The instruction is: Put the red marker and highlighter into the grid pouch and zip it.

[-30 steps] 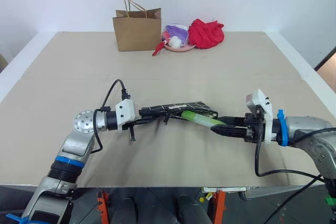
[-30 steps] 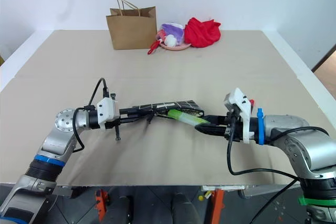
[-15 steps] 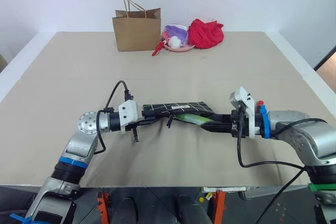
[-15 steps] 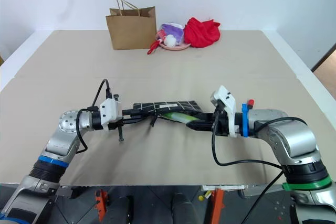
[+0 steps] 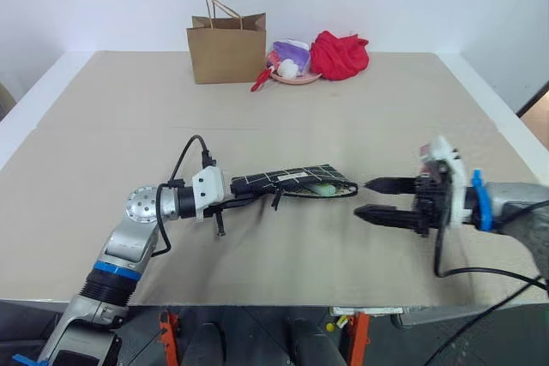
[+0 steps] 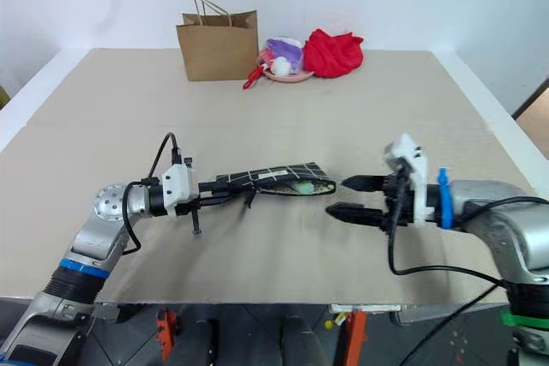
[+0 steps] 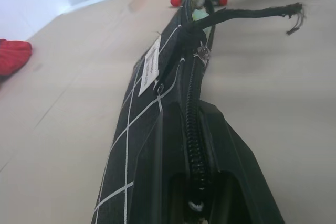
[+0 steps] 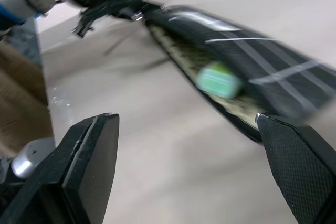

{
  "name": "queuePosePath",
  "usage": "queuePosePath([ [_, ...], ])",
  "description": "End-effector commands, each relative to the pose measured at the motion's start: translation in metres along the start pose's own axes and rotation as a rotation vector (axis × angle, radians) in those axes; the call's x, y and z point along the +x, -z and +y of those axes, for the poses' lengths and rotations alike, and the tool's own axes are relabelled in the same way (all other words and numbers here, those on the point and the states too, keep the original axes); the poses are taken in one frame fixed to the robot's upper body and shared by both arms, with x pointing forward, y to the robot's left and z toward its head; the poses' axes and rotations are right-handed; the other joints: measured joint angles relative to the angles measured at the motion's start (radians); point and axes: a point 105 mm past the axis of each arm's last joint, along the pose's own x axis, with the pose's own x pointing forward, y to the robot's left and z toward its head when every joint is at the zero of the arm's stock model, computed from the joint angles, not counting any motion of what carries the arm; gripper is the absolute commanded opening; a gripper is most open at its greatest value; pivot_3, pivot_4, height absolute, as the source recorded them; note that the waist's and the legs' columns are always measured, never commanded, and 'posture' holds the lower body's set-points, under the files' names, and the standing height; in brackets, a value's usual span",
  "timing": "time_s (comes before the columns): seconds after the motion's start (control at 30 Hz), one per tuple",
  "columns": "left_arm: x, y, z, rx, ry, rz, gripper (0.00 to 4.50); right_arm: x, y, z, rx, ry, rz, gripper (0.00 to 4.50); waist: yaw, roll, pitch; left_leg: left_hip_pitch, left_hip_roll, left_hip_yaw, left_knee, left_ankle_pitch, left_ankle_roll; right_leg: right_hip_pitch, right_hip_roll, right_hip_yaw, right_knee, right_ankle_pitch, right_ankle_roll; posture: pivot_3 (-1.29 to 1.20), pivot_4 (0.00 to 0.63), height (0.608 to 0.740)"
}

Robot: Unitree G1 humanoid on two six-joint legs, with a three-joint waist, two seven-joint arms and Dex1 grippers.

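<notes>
Fingers of our left gripper (image 5: pixel 230 200) pinch the grid pouch (image 5: pixel 292 180) above the surface; right gripper (image 5: pixel 371 199) fingers spread, empty. Highlighter (image 5: pixel 323 188) sits inside the mouth. We should seat it fully, put the red marker in too, hold the pouch steady, then zip.

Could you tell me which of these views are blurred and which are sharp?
Right wrist view: motion-smeared, the grid pouch and the highlighter in its mouth streaked, the right pincer sharp. Left wrist view: pouch zipper crisp mid-frame, softer close up. Left eye view: evenly lit and sharp, soft shadow under the pouch, slight blur on the right pincer.
</notes>
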Motion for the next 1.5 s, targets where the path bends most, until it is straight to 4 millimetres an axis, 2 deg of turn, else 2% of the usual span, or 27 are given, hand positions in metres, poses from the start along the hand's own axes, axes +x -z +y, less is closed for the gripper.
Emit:
queuePosePath([
  [0.03,-0.004,-0.012,0.006,0.036,-0.020,-0.028,0.00,-0.033,0.001,-0.030,0.008,0.272,-0.051,4.45,0.000,0.000,0.000,0.000,0.000,0.000,0.000,0.000,0.000,0.000,0.000,0.000,0.000,0.000,0.000,0.00,0.150,0.740],
  [0.13,-0.003,-0.012,0.006,0.035,-0.017,-0.027,0.00,-0.047,0.021,-0.057,-0.003,0.580,-0.021,4.45,0.000,0.000,0.000,0.000,0.000,0.000,0.001,0.000,0.000,0.001,0.000,0.000,0.000,0.000,0.000,0.00,0.150,0.740],
  [0.3,0.001,-0.013,0.007,0.035,-0.010,-0.035,0.00,-0.051,0.062,-0.083,0.078,1.036,-0.010,4.45,-0.003,0.000,-0.001,0.000,0.000,-0.001,0.001,0.000,0.000,0.000,0.001,0.000,0.001,0.001,0.000,0.00,0.150,0.740],
  [0.47,0.002,-0.013,0.009,0.038,-0.009,-0.037,0.00,-0.041,0.076,-0.091,0.196,1.235,-0.095,4.45,-0.005,0.001,-0.001,0.000,-0.001,-0.001,0.001,0.001,-0.001,0.000,0.000,0.000,0.000,0.001,0.000,0.00,0.150,0.740],
  [0.63,0.002,-0.014,0.009,0.041,-0.008,-0.037,0.00,-0.035,0.098,-0.096,0.232,1.333,-0.047,4.45,-0.005,0.001,-0.001,0.000,-0.001,-0.001,0.001,0.001,-0.001,0.001,0.000,0.000,0.000,0.002,0.000,0.00,0.150,0.740],
  [0.73,0.001,-0.014,0.009,0.042,-0.011,-0.037,0.00,-0.035,0.106,-0.093,0.219,1.365,0.000,3.63,-0.004,0.001,-0.001,0.000,-0.001,-0.001,0.001,0.001,-0.001,0.001,0.000,0.000,0.000,0.002,0.000,0.00,0.150,0.740],
  [0.9,0.000,-0.014,0.010,0.043,-0.018,-0.035,0.00,-0.027,0.113,-0.084,0.213,1.340,0.014,1.01,0.003,0.000,-0.002,0.000,-0.001,-0.002,0.001,0.001,-0.001,0.002,0.000,0.000,0.000,0.001,0.000,0.00,0.150,0.740],
  [0.93,0.000,-0.014,0.010,0.043,-0.017,-0.034,0.00,-0.026,0.115,-0.083,0.228,1.339,0.014,0.61,0.003,0.000,-0.002,0.000,-0.001,-0.002,0.001,0.001,-0.001,0.002,0.000,0.000,0.000,0.001,0.000,0.00,0.150,0.740],
  [1.03,0.000,-0.013,0.010,0.043,-0.015,-0.033,0.00,-0.024,0.115,-0.081,0.246,1.348,0.013,0.59,0.002,-0.001,-0.003,0.000,-0.001,-0.002,0.000,0.001,-0.001,0.002,0.000,-0.001,0.000,0.000,-0.001,0.00,0.150,0.740],
  [1.1,0.001,-0.013,0.011,0.044,-0.017,-0.033,0.00,-0.022,0.111,-0.079,0.244,1.333,-0.007,0.59,0.002,-0.001,-0.003,0.000,-0.001,-0.002,0.000,0.001,-0.001,0.002,0.000,-0.001,0.000,0.000,-0.001,0.00,0.150,0.740],
  [1.2,0.001,-0.013,0.012,0.046,-0.019,-0.033,0.00,-0.013,0.078,-0.074,0.116,1.201,-0.089,0.59,0.000,-0.001,-0.003,0.000,-0.001,-0.002,0.000,0.001,-0.001,0.002,0.000,-0.001,0.000,0.000,-0.002,0.00,0.150,0.740],
  [1.23,0.002,-0.013,0.012,0.047,-0.017,-0.034,0.00,-0.008,0.055,-0.069,0.003,1.088,-0.132,0.59,0.000,0.000,-0.002,0.000,-0.001,-0.002,0.000,0.001,-0.001,0.002,0.000,-0.001,0.000,0.000,-0.002,0.00,0.150,0.740],
  [1.33,0.002,-0.013,0.011,0.048,-0.011,-0.035,0.00,0.002,0.014,-0.050,-0.206,0.819,-0.184,0.59,-0.006,0.003,0.000,0.000,-0.001,-0.002,0.000,0.001,-0.001,0.001,-0.001,0.000,0.000,0.000,-0.002,0.00,0.150,0.740],
  [1.4,0.002,-0.013,0.011,0.049,-0.006,-0.034,0.00,0.004,-0.007,-0.036,-0.275,0.622,-0.216,0.59,-0.009,0.004,0.001,0.001,-0.001,-0.002,0.000,0.001,-0.001,0.001,0.000,0.000,0.000,0.000,-0.001,0.00,0.150,0.740],
  [1.5,0.003,-0.013,0.012,0.050,-0.004,-0.036,0.00,0.002,-0.021,-0.018,-0.336,0.401,-0.212,0.59,-0.007,0.004,0.001,0.001,-0.001,-0.002,0.000,0.001,-0.001,0.002,0.000,-0.001,0.000,0.001,0.000,0.00,0.150,0.740],
])
